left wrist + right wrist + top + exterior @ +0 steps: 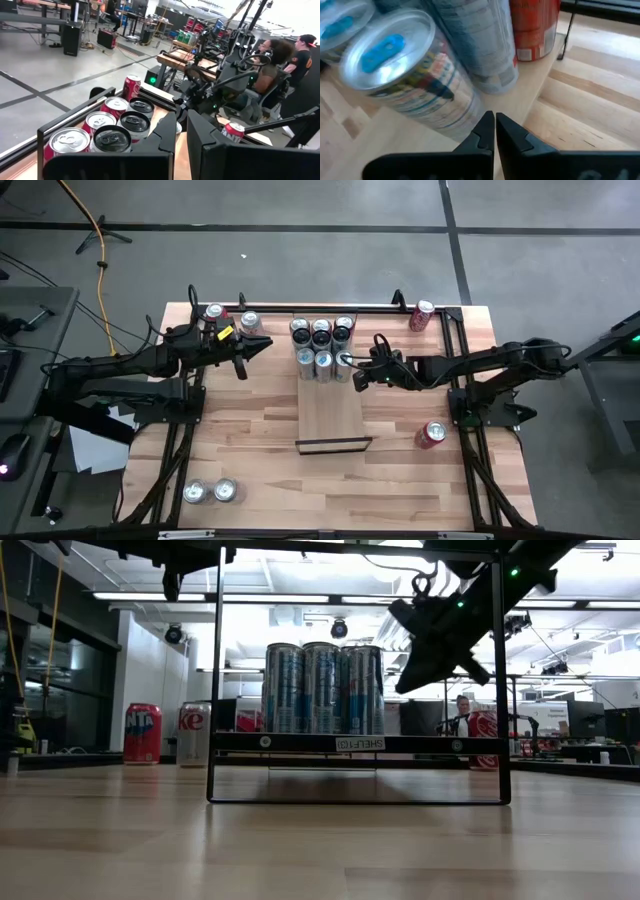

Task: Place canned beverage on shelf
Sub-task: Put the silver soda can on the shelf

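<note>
The shelf [333, 415] is a narrow pale board with black end rails, raised off the table in the low view [300, 743]. Several tall cans [321, 345] stand upright at its far end [325, 688]. My right gripper [357, 374] is shut and slants down at the right side of the nearest right can [344, 363]. In the right wrist view its tips [494, 122] stand just before that can's wall [420, 95]. My left gripper [262, 346] hovers shut, left of the shelf, pointing level toward the cans [181, 131]. My right gripper has nothing between its shut fingers. The fingertips [487, 120] stand right beside the blue-tabbed can [462, 125], coming slanting down from the table's right. I cannot tell whether they touch it.
A red can and a silver one stand at the far left corner, and a red one [421, 315] lies at the far right. Another red can [432, 434] sits right of the shelf, and two [210, 492] silver ones stand near the front left. A black frame [350, 307] rims the table. People sit beyond [272, 55].
</note>
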Tool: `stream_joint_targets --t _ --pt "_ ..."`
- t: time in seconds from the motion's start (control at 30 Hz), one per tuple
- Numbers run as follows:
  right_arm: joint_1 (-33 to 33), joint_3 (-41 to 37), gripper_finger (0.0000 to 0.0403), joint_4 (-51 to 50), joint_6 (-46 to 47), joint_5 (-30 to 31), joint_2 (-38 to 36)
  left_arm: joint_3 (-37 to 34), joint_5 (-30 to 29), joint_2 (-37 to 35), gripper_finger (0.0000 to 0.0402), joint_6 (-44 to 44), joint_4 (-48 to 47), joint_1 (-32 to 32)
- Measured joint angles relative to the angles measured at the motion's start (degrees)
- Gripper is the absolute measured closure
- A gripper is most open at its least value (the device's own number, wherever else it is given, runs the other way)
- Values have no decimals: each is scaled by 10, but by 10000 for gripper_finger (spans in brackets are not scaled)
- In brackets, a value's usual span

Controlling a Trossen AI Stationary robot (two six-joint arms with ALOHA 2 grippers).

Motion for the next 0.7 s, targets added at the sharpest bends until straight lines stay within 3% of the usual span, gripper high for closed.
stream_joint_targets --t 0.7 --pt "0 -1 403 73 31 -29 41 0 -11 0 401 0 -3 0"
